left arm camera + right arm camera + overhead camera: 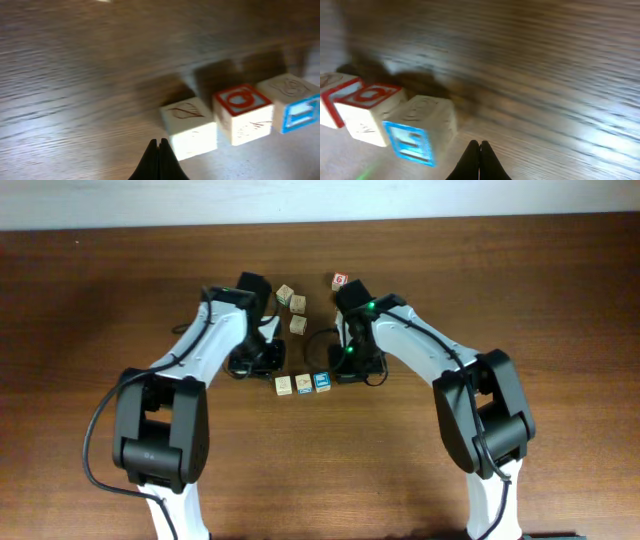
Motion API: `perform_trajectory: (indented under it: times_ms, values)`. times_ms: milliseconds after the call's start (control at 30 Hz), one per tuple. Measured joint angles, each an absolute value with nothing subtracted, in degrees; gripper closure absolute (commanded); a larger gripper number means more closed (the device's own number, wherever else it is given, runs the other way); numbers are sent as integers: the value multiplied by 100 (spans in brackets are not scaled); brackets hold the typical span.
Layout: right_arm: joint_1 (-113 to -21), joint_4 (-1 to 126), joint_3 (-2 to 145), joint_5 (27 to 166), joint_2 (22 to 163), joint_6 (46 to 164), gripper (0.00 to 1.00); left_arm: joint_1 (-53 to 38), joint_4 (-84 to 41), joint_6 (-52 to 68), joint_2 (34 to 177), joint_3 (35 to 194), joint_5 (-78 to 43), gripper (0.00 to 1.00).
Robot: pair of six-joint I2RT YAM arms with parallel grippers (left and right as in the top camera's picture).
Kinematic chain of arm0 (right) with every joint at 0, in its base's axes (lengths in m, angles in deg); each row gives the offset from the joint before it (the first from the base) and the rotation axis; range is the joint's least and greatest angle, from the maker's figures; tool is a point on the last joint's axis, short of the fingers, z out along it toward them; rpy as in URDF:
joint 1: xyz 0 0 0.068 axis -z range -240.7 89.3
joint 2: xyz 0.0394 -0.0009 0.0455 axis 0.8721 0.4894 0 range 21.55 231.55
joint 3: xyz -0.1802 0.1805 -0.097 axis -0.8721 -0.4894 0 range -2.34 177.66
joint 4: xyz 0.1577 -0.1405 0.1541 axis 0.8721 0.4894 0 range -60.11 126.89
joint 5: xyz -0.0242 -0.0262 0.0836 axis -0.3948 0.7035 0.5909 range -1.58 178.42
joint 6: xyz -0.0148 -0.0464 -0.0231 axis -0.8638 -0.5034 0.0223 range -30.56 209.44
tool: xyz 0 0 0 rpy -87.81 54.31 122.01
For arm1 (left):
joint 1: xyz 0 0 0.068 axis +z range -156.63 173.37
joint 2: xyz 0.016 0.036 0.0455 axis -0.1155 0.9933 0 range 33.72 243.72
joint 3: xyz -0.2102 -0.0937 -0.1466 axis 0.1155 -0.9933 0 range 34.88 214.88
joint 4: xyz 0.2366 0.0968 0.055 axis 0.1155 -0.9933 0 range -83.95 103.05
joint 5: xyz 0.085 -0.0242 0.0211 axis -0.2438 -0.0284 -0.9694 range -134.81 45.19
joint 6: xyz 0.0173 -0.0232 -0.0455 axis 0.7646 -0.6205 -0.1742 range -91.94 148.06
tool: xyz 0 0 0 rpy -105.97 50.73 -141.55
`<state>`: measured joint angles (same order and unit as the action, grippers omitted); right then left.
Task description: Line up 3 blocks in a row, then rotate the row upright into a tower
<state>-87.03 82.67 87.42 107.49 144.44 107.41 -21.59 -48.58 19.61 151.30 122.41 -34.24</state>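
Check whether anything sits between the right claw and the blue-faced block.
Nothing visible does. In the right wrist view the shut right claw is close beside the blue-faced block, only bare tabletop between them. The cube with the red round mark lies on the block's far side.

Three small wooden letter cubes stood in one short row on the brown wooden table [100, 300], flat and upright, with their sides nearly parallel. At the left end of the row was the pale tan wooden cube [189, 127], with only a faint curly mark on one side. In the middle was the light wooden cube with a red ring [243, 112]; the ring was on a side face and thin marks were on its top. At the right end was the light wooden cube with a bright blue framed face [295, 102]; the blue was on the top face, and the sides were tan. The cubes sat just beside each other; whether they touched was not clear
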Motion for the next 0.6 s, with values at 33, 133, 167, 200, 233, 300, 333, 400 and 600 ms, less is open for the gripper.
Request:
perform_trajectory:
  times_ms: [33, 133, 167, 200, 233, 300, 333, 400, 600]
  values:
    - [-8790, 8208, 8742, 10775, 14444, 10746, 96, -2218, -4856, 1919, 15130, 12241, -3424, 100]
    - [-8871, 8048, 8742, 10917, 14444, 10750, 96, -2221, -4853, 1893, 15130, 12241, -3424, 100]
    - [-8891, 8009, 8742, 10954, 14444, 10765, 96, -2221, -4851, 1887, 15130, 12241, -3426, 100]
    - [-8948, 7919, 8742, 10978, 14444, 10809, 96, -2221, -4847, 1878, 15130, 12239, -3430, 100]
    - [-9033, 7867, 8742, 11003, 14444, 10875, 96, -2221, -4838, 1876, 15130, 12241, -3472, 100]
    - [-9094, 7779, 8742, 11022, 14444, 10899, 96, -2214, -4847, 1878, 15130, 12241, -3537, 100]
    - [-9098, 7777, 8742, 11024, 14444, 10896, 96, -2203, -4866, 1878, 15130, 12241, -3553, 100]
    - [-9098, 7757, 8742, 11042, 14444, 10896, 96, -2199, -4906, 1878, 15130, 12241, -3581, 100]
    - [-9096, 7648, 8742, 11044, 14444, 10894, 96, -1764, -5356, 2254, 15130, 12468, -3419, 100]
